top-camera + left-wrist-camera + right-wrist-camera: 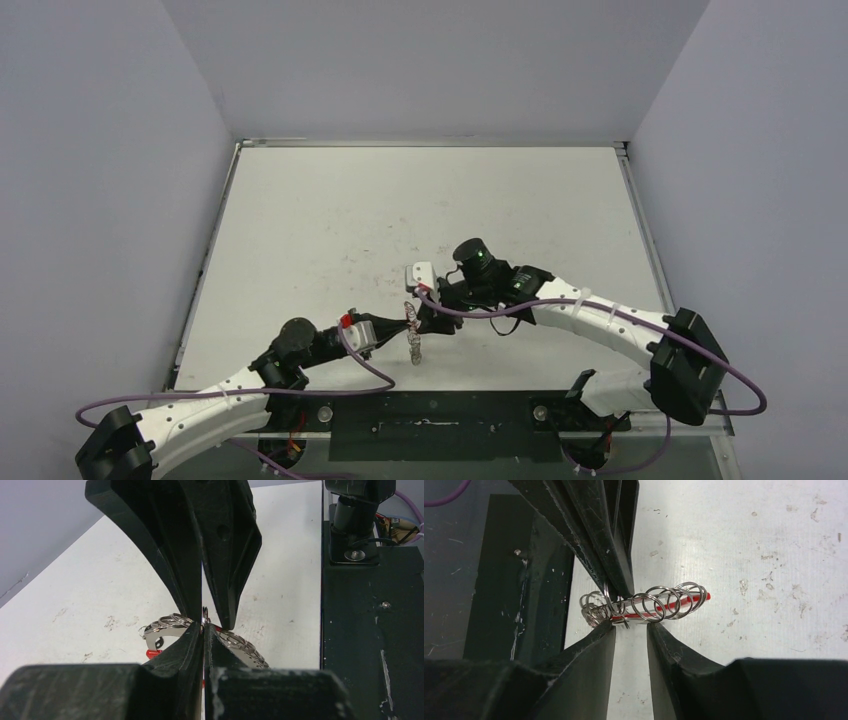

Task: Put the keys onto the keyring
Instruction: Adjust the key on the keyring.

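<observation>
view: top external
table [420,210]: pale, matte, faintly scuffed; raised rim on the left, far and right sides; wide bare room beyond both arms
base plate [430,425]: black strip along the near edge
left gripper [398,326]: black, reaching in from the left
right gripper [430,318]: black, reaching in from the right, tip to tip with the left gripper
keyring [413,338]: thin wire with silver bits, between the two tips, near the front edge; lifted or resting, cannot tell

view: left wrist
left gripper [203,630]: matte black wedge fingers, clenched, pinching the keyring wire at the very tip
right gripper [207,617]: pointed black fingers coming from the top, a thin slit of table between them, tips just beside the wire
keyring [240,642]: round silver loops [172,621] fanned to both sides of the pinch; red sleeve [152,653] low on the left, partly hidden
edges: table's near edge and base plate close on the right

view: right wrist
right gripper [630,627]: scratched black fingers, parted, bare table through the gap, nothing clamped
keyring [659,605]: edge-on, across and just beyond the fingertips; loops in a coil-like row; red sleeve to the right end
left gripper [621,592]: closed on the wire from above
keys: none seen, only loops
room: open table to the right, table edge on the left
</observation>
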Controlling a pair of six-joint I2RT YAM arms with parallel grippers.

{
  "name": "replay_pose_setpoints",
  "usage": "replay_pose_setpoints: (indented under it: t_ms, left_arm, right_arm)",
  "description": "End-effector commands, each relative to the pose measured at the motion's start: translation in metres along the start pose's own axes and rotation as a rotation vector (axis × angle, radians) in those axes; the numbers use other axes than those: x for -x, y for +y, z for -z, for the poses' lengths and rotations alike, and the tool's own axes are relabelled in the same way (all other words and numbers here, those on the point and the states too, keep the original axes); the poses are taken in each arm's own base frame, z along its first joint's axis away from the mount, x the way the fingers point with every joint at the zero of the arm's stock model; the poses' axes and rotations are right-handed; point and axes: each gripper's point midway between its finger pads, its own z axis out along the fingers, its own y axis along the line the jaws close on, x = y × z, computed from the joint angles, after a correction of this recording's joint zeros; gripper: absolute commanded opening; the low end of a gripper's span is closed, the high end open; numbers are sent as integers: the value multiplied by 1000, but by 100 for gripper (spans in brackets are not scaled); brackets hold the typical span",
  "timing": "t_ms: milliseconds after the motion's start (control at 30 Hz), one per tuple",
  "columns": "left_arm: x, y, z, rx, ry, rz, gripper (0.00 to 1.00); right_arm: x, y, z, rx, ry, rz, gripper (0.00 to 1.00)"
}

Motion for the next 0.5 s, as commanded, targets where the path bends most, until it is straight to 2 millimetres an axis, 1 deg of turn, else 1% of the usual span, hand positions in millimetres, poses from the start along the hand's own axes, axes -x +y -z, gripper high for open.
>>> replay_pose_setpoints:
  t_ms: [0, 67, 200, 333, 467]
  left_arm:
    - [31, 3, -3, 1, -110, -30, 0]
    - [32, 3, -3, 1, -111, -31, 0]
    - [32, 3, -3, 0, -111, -31, 0]
    - [33, 3, -3, 0, -113, -32, 0]
    - [32, 2, -3, -3, -110, -30, 0]
  right_arm:
    - [39, -3, 20, -83, -138, 131, 35]
    - [43, -1, 25, -99, -172, 154, 39]
    - [52, 3, 31, -101, -215, 182, 39]
    - [58, 7, 30, -77, -240, 193, 35]
    - [58, 9, 24, -42, -239, 188, 29]
